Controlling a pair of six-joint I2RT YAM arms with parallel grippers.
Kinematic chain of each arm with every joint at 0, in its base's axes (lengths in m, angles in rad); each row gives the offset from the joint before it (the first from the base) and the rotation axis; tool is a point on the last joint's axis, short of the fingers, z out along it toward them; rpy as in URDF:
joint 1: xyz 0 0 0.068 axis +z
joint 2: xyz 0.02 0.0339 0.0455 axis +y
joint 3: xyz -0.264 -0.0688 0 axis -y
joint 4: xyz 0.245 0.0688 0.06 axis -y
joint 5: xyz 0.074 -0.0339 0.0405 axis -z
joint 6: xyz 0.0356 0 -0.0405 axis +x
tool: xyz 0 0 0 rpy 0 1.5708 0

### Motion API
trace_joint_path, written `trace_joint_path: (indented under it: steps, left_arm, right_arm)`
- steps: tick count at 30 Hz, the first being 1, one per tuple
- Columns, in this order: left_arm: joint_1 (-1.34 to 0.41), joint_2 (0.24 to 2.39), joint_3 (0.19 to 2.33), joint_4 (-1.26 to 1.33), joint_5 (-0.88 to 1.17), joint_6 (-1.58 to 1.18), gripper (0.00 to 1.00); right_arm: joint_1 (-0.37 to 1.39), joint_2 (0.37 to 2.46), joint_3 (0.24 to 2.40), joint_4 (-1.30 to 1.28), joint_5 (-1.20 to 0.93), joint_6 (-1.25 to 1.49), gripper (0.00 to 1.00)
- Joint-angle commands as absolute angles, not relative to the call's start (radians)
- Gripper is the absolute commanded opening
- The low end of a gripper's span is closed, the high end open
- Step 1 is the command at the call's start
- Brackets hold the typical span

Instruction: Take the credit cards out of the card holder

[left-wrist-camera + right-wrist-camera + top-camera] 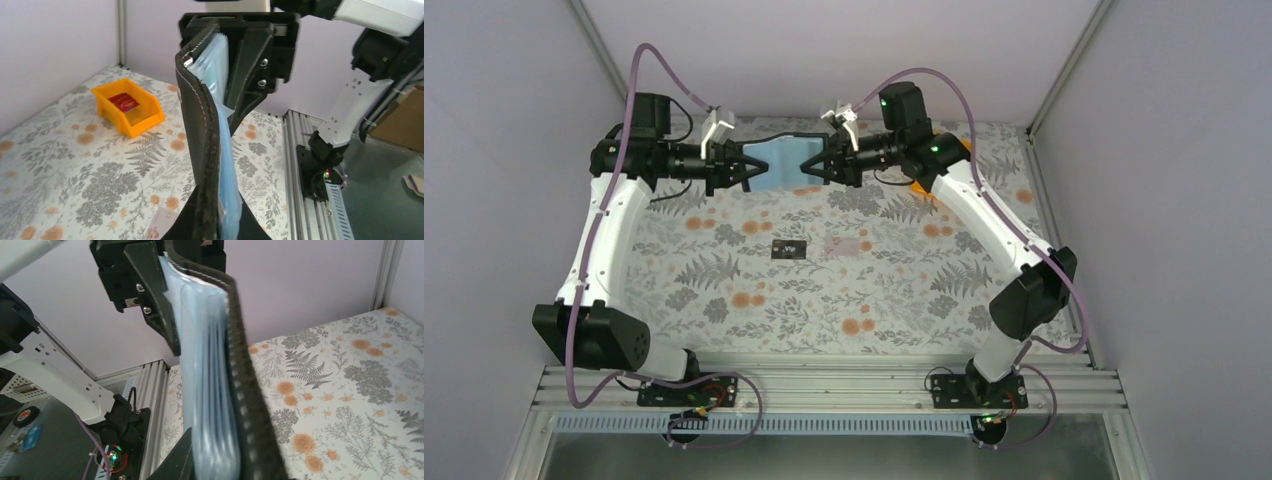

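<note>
The card holder [779, 160], a black wallet with bluish clear sleeves, hangs open in the air above the far side of the table. My left gripper [749, 165] is shut on its left edge and my right gripper [809, 165] is shut on its right edge. The left wrist view shows it edge-on: the black cover [200, 125] and sleeves [227, 165]. The right wrist view shows the sleeves [205, 390] too. A black card [789, 248] and a pale pink card [849, 245] lie flat on the table. I see no teal-green or blue card; the sleeves hide their contents.
An orange bin [127, 107] with a red card [122, 101] in it stands at the far right of the table, mostly hidden behind my right arm in the top view [924, 190]. The pink card's corner [160, 225] shows below the wallet.
</note>
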State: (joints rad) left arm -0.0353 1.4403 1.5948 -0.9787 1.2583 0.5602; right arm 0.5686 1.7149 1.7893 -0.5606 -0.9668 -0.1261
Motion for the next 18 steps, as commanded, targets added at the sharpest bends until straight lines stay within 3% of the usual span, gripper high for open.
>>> trace_joint_path:
  steps: [1, 5, 12, 18]
  left_arm:
    - [-0.034, 1.421, 1.640, -1.093, 1.395, 0.713, 0.03]
    - [-0.030, 1.423, 1.652, -1.137, 1.408, 0.770, 0.03]
    - [-0.025, 1.420, 1.649, -1.171, 1.403, 0.824, 0.02]
    - [-0.025, 1.415, 1.657, -1.199, 1.404, 0.861, 0.02]
  right_arm:
    - [0.579, 1.698, 1.813, -0.526, -1.021, -0.175, 0.24]
    - [0.537, 1.671, 1.743, -0.486, -1.032, -0.192, 0.46]
    - [0.456, 1.596, 1.658, -0.475, -1.148, -0.241, 0.68]
    - [0.454, 1.588, 1.648, -0.452, -1.135, -0.220, 0.70]
